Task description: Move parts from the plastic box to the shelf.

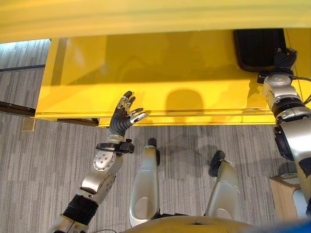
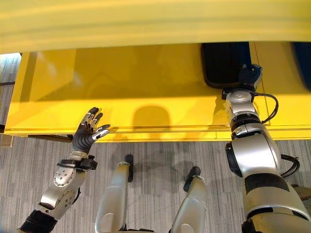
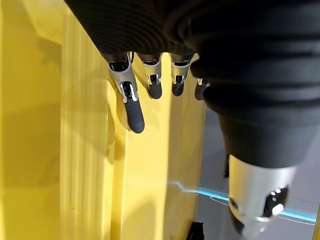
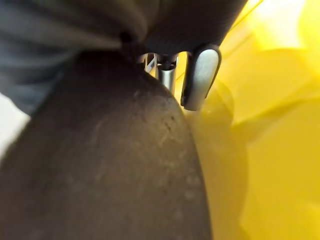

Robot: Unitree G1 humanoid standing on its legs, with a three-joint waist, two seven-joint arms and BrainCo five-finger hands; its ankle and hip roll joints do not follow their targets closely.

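Observation:
A black moulded part (image 2: 221, 63) lies on the yellow shelf (image 1: 170, 73) at its far right. My right hand (image 2: 248, 75) reaches onto the shelf and rests at the part's near right corner. In the right wrist view the part's rough dark surface (image 4: 110, 165) sits against the palm, and silver fingers (image 4: 200, 75) curl over its far side. My left hand (image 1: 122, 119) hovers at the shelf's front edge, left of centre. Its fingers (image 3: 132, 107) are straight and spread and hold nothing.
An upper yellow shelf board (image 1: 146, 17) overhangs the far side. A dark blue item (image 2: 302, 63) shows at the shelf's right edge. A wooden box (image 1: 286, 191) stands on the grey carpet at the lower right. A black rail (image 1: 14, 109) runs at the left.

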